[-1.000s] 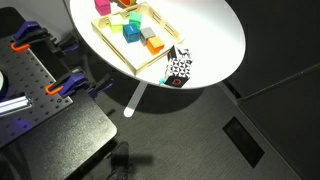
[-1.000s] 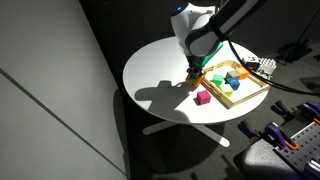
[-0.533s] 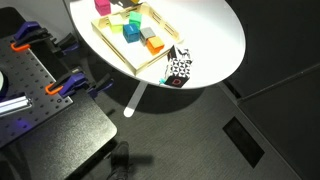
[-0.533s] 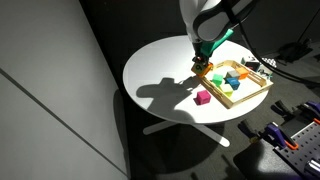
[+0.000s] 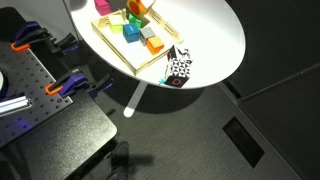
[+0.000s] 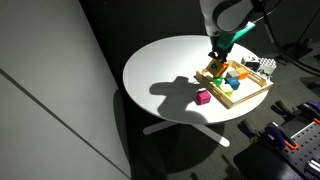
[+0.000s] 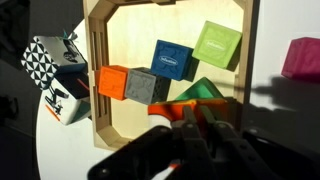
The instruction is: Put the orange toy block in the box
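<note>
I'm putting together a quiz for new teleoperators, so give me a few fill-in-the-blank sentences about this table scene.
1. The pink block lies on the table, ___ the box.
2. The gripper holds the orange toy block above the ___.
3. In the wrist view, the grey block touches the ___ cube.
Missing words: outside; box; orange.

1. White round table [image 5: 215,35]: stands on a dark floor.
2. Black-and-white patterned object [image 5: 178,68]: at the table's near edge.
3. Pink block [image 6: 203,97]: alone on bare tabletop.
4. Orange cube [image 7: 112,82]: touching grey block [image 7: 148,86]; blue block [image 7: 175,60] and green block [image 7: 218,45] close by.
5. Orange clamps [image 5: 25,42]: on a perforated board [image 5: 30,85], left.
</note>
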Motion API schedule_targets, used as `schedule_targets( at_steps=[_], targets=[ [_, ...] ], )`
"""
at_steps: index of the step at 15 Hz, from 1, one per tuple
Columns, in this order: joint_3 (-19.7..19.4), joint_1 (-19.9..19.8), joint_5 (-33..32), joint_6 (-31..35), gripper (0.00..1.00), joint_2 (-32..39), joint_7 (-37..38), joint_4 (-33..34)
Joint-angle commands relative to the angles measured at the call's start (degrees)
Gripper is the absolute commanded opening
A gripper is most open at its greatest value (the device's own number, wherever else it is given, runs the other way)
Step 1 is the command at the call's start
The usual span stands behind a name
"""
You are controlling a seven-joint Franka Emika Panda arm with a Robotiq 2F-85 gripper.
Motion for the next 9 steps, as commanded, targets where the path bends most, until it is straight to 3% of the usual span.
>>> schedule_targets(
  at_steps=[1,7,9],
  targets=[
    [0.42,-2.19,-0.24,0.31,0.44,-6.62,1.26,-6.05],
    [2.16,-5.24,1.33,5.69,0.92,-15.98,-1.83,-13.62],
    [3.27,-6.07,3.55,5.07,1.0,-18.81,-5.61,-15.55]
  ],
)
